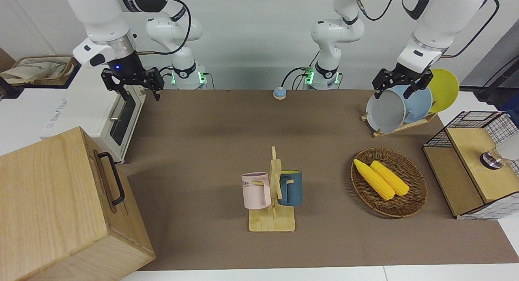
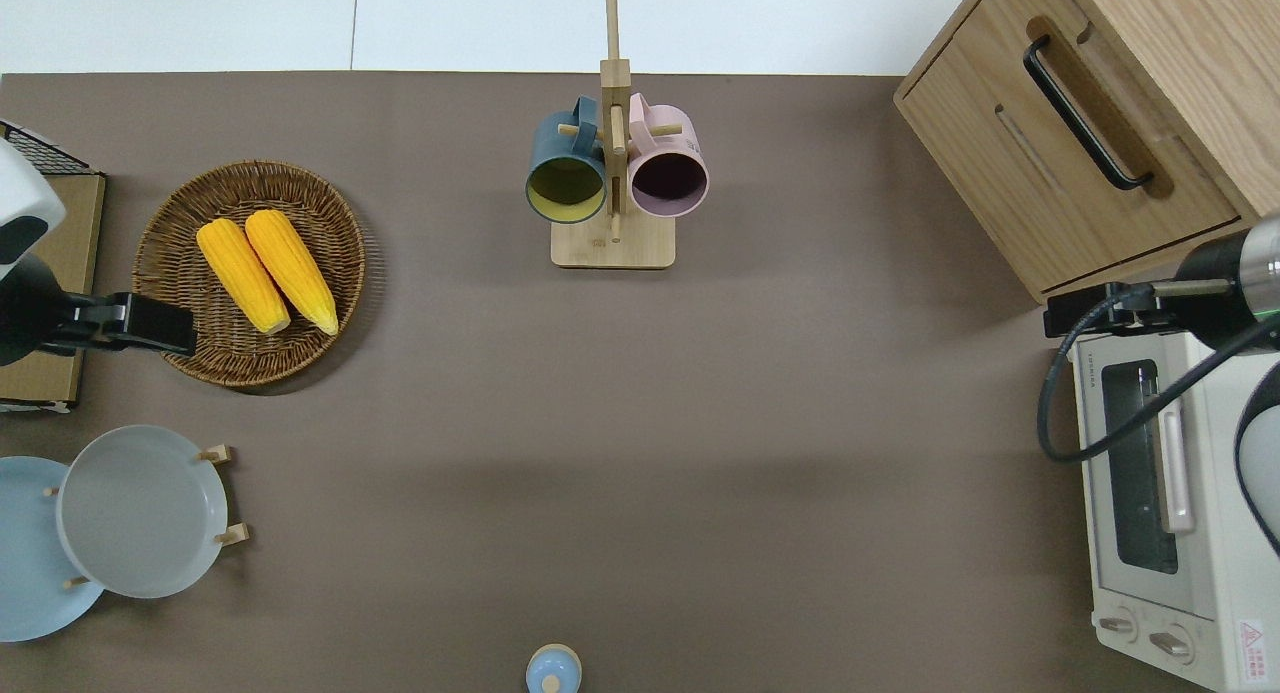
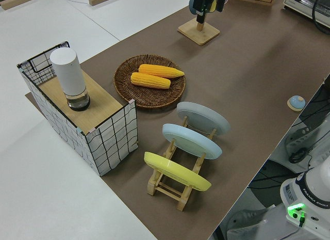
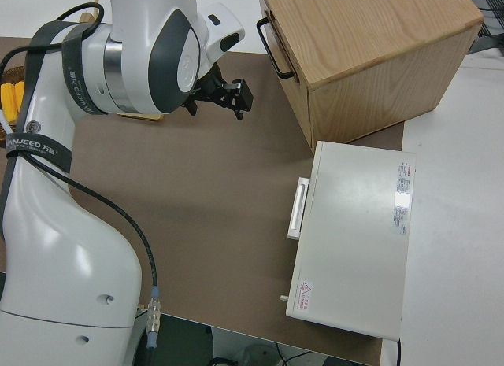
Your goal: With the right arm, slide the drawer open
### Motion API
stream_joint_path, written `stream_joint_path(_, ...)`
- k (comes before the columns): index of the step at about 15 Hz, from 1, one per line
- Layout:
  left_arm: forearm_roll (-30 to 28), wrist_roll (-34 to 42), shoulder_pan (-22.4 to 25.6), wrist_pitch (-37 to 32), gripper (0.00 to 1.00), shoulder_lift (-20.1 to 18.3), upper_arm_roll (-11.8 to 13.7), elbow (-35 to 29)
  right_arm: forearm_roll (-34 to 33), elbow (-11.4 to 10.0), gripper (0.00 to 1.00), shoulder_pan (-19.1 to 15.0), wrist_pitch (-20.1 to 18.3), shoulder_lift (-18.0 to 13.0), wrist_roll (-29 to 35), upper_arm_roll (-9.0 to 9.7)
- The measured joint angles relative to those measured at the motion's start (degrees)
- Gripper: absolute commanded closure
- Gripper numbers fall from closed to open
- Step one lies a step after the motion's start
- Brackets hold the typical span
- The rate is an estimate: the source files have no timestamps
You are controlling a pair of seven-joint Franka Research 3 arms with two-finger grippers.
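my right gripper (image 1: 132, 85): fingers spread, empty, over toaster oven (image 2: 1165, 503) corner | drawer (image 2: 1075, 143): shut, handle (image 2: 1083, 113) untouched | left arm: parked

Both arms are being seen as glossy white jointed shells with black bands at the joints. A small blue light is being shown on the right arm's (image 1: 101, 25) black wrist. Black cables are being looped along both, and green lights are glowing at the bases.
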Motion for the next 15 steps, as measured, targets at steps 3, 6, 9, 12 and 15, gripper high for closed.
stream_joint_path(3,0.0,0.0,0.0,0.0,0.01,0.0,0.0,0.0,0.0,0.0,0.017,0.0,0.0,0.0,0.0,-0.02)
stream_joint_path(6,0.0,0.0,0.0,0.0,0.01,0.0,0.0,0.0,0.0,0.5,0.017,0.1,0.0,0.0,0.0,-0.01)
stream_joint_path(9,0.0,0.0,0.0,0.0,0.01,0.0,0.0,0.0,0.0,0.8,0.017,0.1,0.0,0.0,0.0,-0.01)
stream_joint_path(12,0.0,0.0,0.0,0.0,0.01,0.0,0.0,0.0,0.0,0.9,0.019,0.0,-0.1,0.3,0.0,-0.11)
stream_joint_path(15,0.0,0.0,0.0,0.0,0.01,0.0,0.0,0.0,0.0,0.9,0.019,0.0,-0.1,0.8,0.0,-0.14)
